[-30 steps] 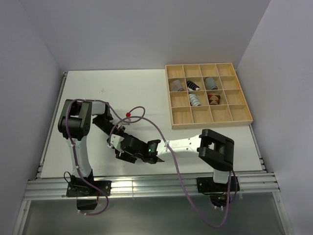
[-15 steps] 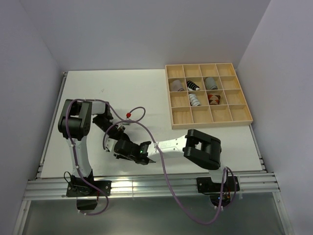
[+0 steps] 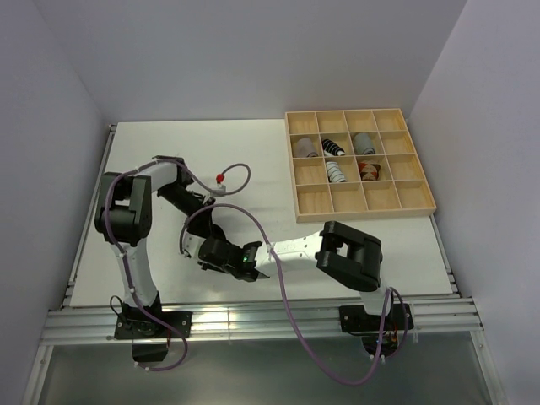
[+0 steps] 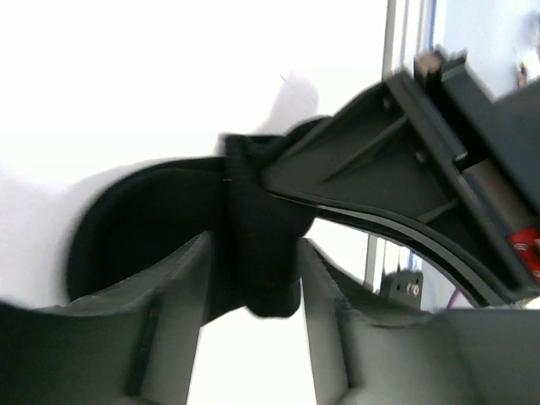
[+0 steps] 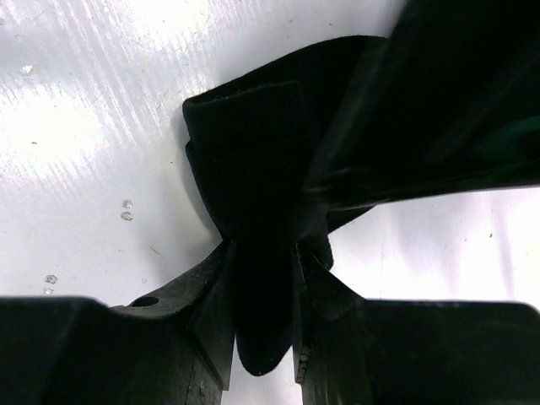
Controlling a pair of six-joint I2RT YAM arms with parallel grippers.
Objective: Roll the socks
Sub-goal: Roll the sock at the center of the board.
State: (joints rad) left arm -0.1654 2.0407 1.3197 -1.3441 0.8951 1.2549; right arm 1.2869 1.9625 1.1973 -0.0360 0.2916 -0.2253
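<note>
Right gripper [image 5: 263,253] nipped shut on a narrow fold of the black sock [image 5: 245,143], bunched on the white table [image 3: 253,160] close to its near edge, left of middle. Left gripper [image 4: 256,245] partly spread, fingers [image 4: 169,337] either side of the same bunch, seemingly not squeezing, though blurred. Five rolled socks [image 3: 336,171] in middle compartments of the wooden tray [image 3: 364,214] at the far right corner.

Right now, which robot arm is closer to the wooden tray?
Right. The right arm bends just in front of the wooden tray; the left arm is far off to its left.
</note>
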